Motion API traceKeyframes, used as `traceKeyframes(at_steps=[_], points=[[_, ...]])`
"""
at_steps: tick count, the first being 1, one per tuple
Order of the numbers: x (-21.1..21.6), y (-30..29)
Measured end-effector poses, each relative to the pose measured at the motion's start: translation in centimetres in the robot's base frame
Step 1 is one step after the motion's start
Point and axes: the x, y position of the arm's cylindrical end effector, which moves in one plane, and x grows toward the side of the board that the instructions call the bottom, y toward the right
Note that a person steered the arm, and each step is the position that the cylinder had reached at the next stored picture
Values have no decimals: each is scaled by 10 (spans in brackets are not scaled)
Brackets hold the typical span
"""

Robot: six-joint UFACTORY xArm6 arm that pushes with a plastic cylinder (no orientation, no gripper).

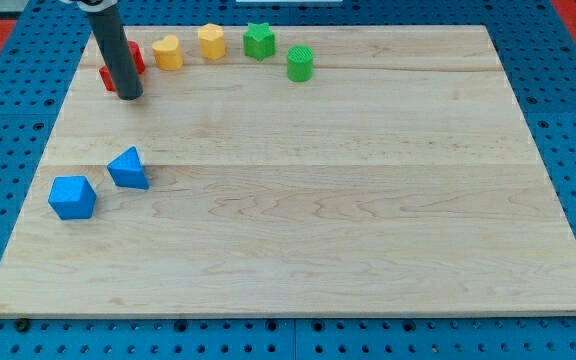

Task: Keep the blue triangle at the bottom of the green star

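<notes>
The blue triangle lies at the view's left, about mid-height on the wooden board. The green star sits near the view's top, right of centre-left, far from the triangle. My tip rests on the board at the view's upper left, well above the blue triangle and left of the green star. The rod hides part of the red blocks behind it.
A blue cube lies just left and below the triangle. Along the top edge stand a yellow heart-like block, a yellow hexagonal block and a green cylinder. The board lies on a blue pegboard.
</notes>
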Motion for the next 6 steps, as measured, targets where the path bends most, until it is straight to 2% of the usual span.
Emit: traceKeyframes(at_steps=[1, 4, 5, 6], points=[[33, 0], [115, -58], [138, -33], [128, -6]])
